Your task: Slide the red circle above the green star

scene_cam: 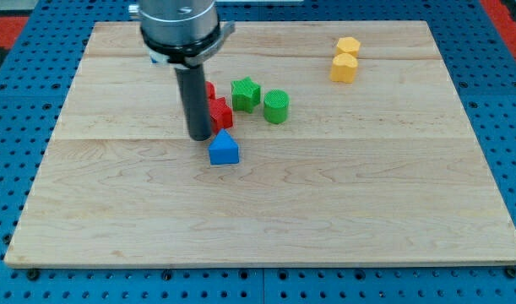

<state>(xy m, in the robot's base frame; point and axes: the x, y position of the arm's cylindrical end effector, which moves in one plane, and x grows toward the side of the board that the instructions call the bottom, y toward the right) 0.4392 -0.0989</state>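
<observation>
Camera view: we take the green star [246, 93] as our landmark on the wooden board [266, 219].
Our tip: our tip [199, 136] sits to the view's left of the green star and a little lower. It is a bare rod, so we have no fingers to call wide, narrow or holding.
Red blocks: two red pieces lie just left of the green star, partly hidden behind our rod. The nearer red block [219, 112] is beside the tip's right edge, and we cannot tell whether they touch. A second red block [209, 89] peeks out behind it. We cannot tell which is the red circle, as the shapes are masked.
Blue block: a blue block [224, 149] with a peaked top lies below and left of the green star, just beside our tip.
Green cylinder: a green cylinder [276, 106] stands just right of the green star.
Yellow blocks: two yellow blocks [345, 59] touch each other, well apart up and right of the green star.
Progress: we judge the red circle not yet above the green star.
Risk: pushing rightward could drive red into the green star and shift it, or drag both reds together. The blue block is close enough to be clipped.
</observation>
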